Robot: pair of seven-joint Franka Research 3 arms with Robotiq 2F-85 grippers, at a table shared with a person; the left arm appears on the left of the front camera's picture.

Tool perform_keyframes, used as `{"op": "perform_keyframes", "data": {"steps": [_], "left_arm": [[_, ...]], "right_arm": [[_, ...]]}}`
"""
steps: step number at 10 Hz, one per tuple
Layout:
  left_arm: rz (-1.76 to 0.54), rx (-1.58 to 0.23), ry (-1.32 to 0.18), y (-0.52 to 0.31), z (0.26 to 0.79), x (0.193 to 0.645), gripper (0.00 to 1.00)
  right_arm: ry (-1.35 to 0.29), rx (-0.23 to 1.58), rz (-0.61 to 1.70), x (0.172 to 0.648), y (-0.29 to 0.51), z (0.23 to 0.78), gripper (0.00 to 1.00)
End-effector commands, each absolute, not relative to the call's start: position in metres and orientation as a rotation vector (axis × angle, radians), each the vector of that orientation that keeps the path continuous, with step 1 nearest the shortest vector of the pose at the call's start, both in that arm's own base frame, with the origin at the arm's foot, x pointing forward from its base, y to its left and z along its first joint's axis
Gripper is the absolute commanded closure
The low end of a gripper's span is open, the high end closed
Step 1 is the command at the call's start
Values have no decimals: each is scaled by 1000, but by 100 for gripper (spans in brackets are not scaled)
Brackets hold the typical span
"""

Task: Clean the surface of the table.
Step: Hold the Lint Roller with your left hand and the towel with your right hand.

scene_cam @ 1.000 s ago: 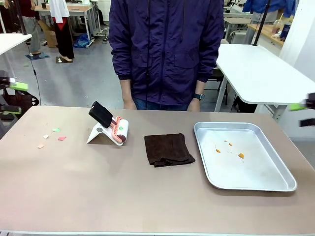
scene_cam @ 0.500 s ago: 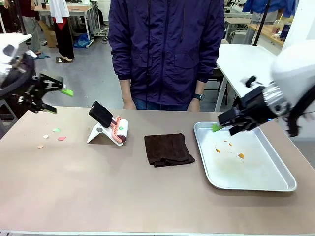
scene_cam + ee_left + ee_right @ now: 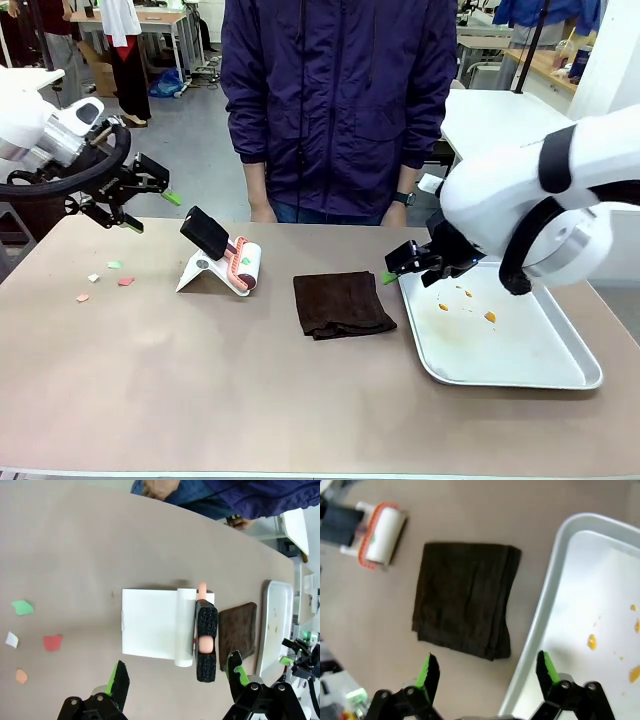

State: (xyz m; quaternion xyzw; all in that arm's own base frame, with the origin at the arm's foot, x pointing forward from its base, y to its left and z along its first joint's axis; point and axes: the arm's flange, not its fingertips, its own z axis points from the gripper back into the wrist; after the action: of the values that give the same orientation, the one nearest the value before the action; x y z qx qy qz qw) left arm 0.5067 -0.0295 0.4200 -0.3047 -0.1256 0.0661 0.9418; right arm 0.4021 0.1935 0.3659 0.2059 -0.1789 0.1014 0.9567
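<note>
Brownish-tan matte worktop (image 3: 200, 400), small coloured paper scraps (image 3: 126, 282) at left.
Left gripper (image 3: 150, 210) nearest them; right gripper (image 3: 395, 272) beside dark brown folded cloth (image 3: 340, 303); all jaws open.

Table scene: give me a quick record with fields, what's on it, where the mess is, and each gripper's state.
On table: lint roller on its white stand, brown cloth, metal tray
Mess: paper scraps on the left part; orange crumbs in the tray
Left gripper: open, empty, pointed at the lint roller
Right gripper: open, empty, pointed at the cloth beside the tray
Person: standing at the far edge
</note>
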Motion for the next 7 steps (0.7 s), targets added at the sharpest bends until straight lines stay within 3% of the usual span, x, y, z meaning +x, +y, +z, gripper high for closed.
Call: {"op": "perform_keyframes", "data": {"steps": [1, 2, 7], "left_arm": [[121, -604, -254, -30, 423, 505, 0], [135, -621, -256, -29, 420, 507, 0], [106, -594, -269, -61, 420, 504, 0]], "right_arm": [[-398, 416, 27, 410, 196, 373, 0], [-363, 418, 206, 402, 194, 366, 0], [-332, 358, 185, 425, 224, 371, 0]]}}
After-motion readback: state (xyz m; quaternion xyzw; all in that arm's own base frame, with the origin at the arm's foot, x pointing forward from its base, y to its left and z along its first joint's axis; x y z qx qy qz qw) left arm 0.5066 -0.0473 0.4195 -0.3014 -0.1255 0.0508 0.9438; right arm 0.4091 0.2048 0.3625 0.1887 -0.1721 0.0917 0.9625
